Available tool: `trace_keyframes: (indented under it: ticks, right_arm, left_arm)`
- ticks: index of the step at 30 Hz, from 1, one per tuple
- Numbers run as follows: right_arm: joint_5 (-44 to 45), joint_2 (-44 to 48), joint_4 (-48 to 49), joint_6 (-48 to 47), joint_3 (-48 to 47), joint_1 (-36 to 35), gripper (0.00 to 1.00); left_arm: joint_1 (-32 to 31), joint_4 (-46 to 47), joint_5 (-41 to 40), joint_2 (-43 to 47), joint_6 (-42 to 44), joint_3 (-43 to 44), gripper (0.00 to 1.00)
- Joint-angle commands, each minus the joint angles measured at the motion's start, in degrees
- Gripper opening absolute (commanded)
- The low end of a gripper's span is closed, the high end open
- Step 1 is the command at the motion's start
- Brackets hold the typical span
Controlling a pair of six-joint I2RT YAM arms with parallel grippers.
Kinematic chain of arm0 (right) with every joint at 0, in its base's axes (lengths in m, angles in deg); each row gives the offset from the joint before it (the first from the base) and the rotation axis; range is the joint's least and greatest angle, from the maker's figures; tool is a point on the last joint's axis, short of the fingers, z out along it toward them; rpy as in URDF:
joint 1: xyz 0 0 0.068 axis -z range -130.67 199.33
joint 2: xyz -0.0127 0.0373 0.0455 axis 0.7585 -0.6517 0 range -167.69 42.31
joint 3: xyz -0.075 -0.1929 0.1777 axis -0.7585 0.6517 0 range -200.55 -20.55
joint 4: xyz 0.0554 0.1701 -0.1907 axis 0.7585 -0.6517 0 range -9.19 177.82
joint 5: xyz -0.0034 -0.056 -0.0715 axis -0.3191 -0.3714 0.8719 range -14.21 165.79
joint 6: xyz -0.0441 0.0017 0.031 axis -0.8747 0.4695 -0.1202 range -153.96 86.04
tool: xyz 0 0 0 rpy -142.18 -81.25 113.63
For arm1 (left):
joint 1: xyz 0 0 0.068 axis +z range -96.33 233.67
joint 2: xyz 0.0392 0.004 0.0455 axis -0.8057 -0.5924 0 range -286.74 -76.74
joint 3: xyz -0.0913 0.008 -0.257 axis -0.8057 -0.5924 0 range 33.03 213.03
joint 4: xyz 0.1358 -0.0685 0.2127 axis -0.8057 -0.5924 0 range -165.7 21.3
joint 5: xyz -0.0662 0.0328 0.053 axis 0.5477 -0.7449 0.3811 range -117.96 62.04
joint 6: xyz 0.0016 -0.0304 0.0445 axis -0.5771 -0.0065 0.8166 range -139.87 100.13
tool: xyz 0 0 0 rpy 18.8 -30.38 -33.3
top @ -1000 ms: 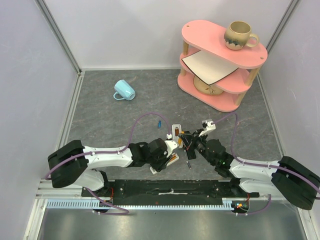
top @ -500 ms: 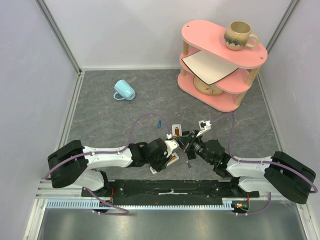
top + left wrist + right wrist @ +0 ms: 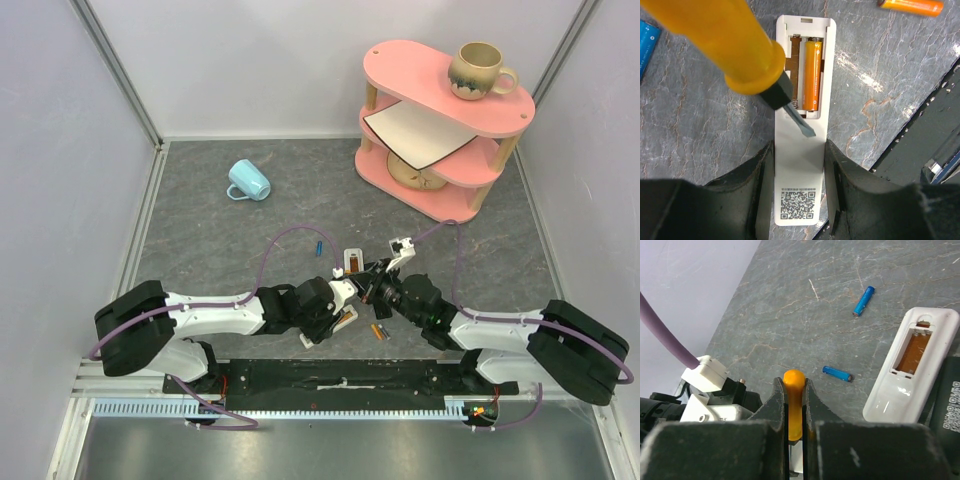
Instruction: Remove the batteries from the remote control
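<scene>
the grey marbled table (image 3: 200, 245) carries a blue mug (image 3: 247, 181) on its side, a pink shelf (image 3: 440, 207), loose blue batteries (image 3: 863, 300), an orange battery (image 3: 910, 6) and a white remote (image 3: 910, 370).

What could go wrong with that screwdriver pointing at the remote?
The screwdriver blade hovers over the remote casing just short of the orange battery, so it may skid instead of prying. If pried hard, the battery could spring out and roll away. The left gripper only pinches the remote's sides; it might twist.

I see a grey stone-look tabletop (image 3: 200, 240), pale lilac walls (image 3: 260, 70), and a pink three-tier shelf (image 3: 410, 70) at far right.
</scene>
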Motion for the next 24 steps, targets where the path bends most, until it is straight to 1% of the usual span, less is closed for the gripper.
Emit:
trace_keyframes:
  ticks: [1,5,7,8,12,18,24]
  right_arm:
    - [3.7,2.2,-3.6,-1.5,-1.8,-0.1,0.0]
    - [6.3,6.0,-8.6,-3.6,-2.4,-0.1,0.0]
    - [8.0,7.5,-11.1,-4.8,-2.6,-0.1,0.0]
    - [8.6,8.9,-12.0,-5.0,-2.8,-0.1,0.0]
    - [10.9,11.8,-15.3,-7.0,-2.8,-0.1,0.0]
    - [13.9,11.7,-15.6,-10.4,-3.1,0.0,0.0]
    - [15.6,10.5,-15.4,-11.9,-3.3,0.0,0.0]
  left_arm:
    - [-0.1,2.3,-1.2,1.2,-2.0,-0.1,0.1]
    - [-0.1,2.3,-1.4,1.2,-2.0,0.0,0.09]
    - [-0.2,1.9,-1.9,1.5,-2.3,0.2,0.08]
    - [-0.2,1.8,-3.1,2.0,-2.4,0.2,0.04]
    - [-0.1,2.0,-4.0,2.3,-2.3,0.2,0.03]
    - [-0.1,1.7,-2.9,-0.3,-0.7,2.1,0.02]
    - [-0.1,1.8,-2.9,-0.6,-0.9,1.8,0.02]
